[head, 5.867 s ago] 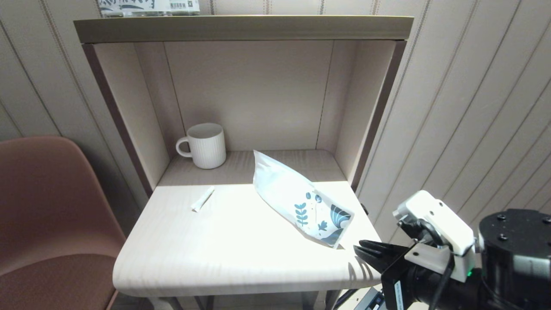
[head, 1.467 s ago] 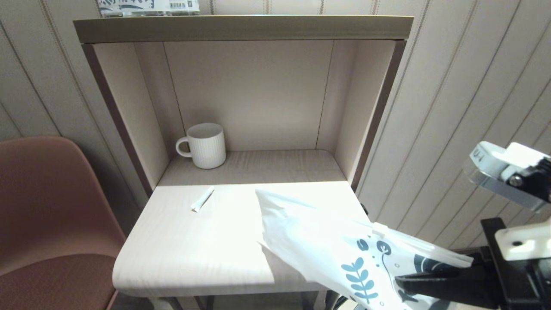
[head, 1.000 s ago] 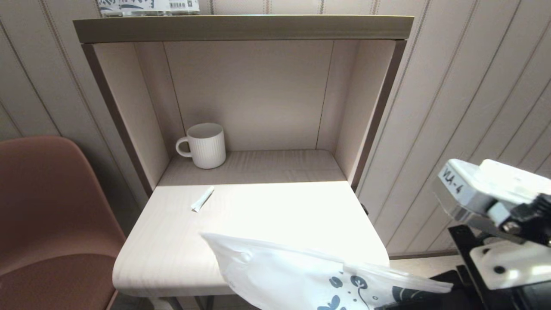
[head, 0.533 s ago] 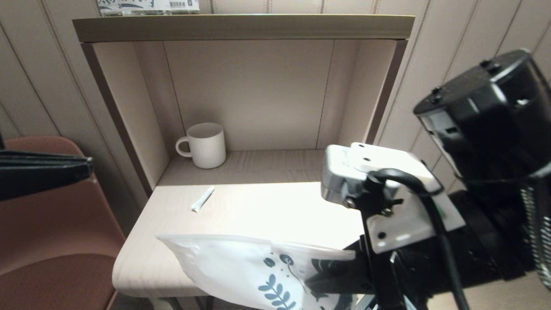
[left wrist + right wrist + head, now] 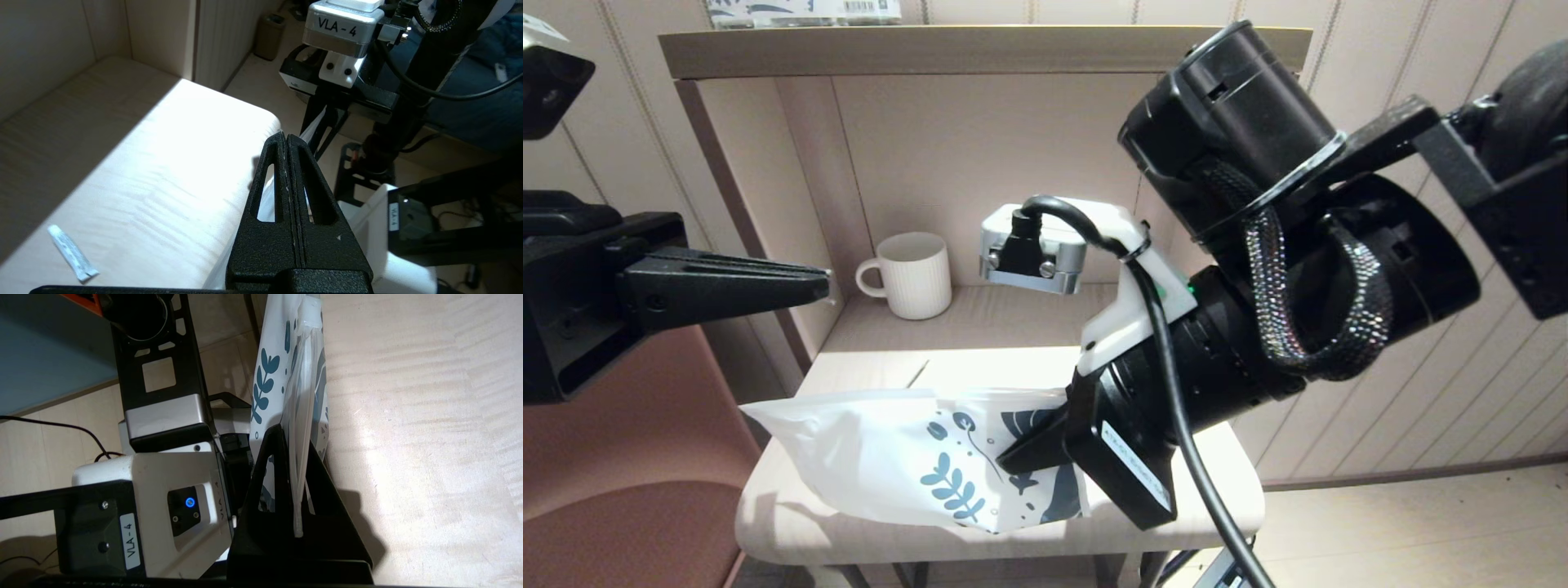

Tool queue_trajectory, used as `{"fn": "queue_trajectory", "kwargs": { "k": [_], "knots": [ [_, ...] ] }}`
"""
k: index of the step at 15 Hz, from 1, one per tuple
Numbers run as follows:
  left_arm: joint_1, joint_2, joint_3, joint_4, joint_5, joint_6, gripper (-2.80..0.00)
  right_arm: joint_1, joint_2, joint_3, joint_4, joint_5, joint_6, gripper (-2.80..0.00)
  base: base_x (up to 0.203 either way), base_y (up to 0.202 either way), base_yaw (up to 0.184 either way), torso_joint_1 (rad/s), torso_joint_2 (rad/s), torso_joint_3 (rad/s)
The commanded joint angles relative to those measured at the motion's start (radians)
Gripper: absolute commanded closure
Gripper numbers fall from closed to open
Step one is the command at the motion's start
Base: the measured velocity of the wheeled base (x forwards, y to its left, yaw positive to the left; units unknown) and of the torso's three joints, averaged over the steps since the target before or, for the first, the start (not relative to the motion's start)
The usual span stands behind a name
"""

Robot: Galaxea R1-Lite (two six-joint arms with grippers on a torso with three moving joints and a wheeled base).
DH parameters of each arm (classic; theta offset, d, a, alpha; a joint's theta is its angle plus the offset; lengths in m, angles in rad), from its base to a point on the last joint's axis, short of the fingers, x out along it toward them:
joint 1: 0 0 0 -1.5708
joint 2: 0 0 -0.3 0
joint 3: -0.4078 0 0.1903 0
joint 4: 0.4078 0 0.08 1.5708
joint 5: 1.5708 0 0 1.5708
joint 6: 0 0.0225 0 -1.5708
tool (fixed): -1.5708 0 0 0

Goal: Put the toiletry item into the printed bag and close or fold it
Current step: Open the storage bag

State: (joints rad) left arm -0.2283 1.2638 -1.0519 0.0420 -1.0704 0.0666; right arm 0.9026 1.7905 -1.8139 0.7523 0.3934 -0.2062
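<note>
The printed bag (image 5: pixel 874 457) hangs over the table's front half, leaf print toward my right gripper (image 5: pixel 1023 449). That gripper is shut on the bag's zip top (image 5: pixel 300 416), at the end away from the slider (image 5: pixel 309 308). The toiletry item (image 5: pixel 72 254), a thin white packet, lies flat on the table. In the head view only its far end (image 5: pixel 920 371) shows behind the bag. My left gripper (image 5: pixel 823 282) is shut and holds nothing. It hovers at the left, above the table's front edge and the bag (image 5: pixel 267 196).
A white ribbed mug (image 5: pixel 917 273) stands at the back left of the shelf recess. A printed package (image 5: pixel 800 10) lies on the shelf top (image 5: pixel 980 49). A brown chair (image 5: pixel 621 474) stands left of the table (image 5: pixel 1225 490). The right arm's bulk fills the right side.
My right gripper has carried the bag leftward and up over the table's front half. The left arm has come in from the left, its shut gripper reaching further right.
</note>
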Motion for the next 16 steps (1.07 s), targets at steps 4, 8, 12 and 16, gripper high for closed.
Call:
{"fn": "queue_trajectory", "kwargs": {
  "k": [4, 8, 12, 16],
  "knots": [
    [-0.042, 0.01, -0.034, -0.015, 0.0, 0.129, 0.0, -0.005, 0.042, -0.012, 0.004, 0.023, 0.001, 0.0, 0.0, 0.0, 0.0, 0.0, 0.0, 0.0],
    [-0.077, 0.045, -0.028, -0.013, 0.0, 0.16, -2.8, -0.011, 0.046, -0.036, 0.004, 0.034, -0.001, 0.0, 0.0, 0.0, 0.0, 0.0, 0.0, 0.0],
    [-0.08, 0.068, -0.033, -0.014, -0.008, 0.16, -2.8, -0.022, 0.043, -0.054, 0.004, 0.041, -0.002, 0.0, 0.0, 0.0, 0.0, 0.0, 0.0, 0.0],
    [-0.109, 0.108, -0.054, 0.015, -0.002, 0.159, -2.8, -0.03, 0.041, -0.065, 0.001, 0.048, -0.001, 0.0, 0.0, 0.0, 0.0, 0.0, 0.0, 0.0]
  ]
}}
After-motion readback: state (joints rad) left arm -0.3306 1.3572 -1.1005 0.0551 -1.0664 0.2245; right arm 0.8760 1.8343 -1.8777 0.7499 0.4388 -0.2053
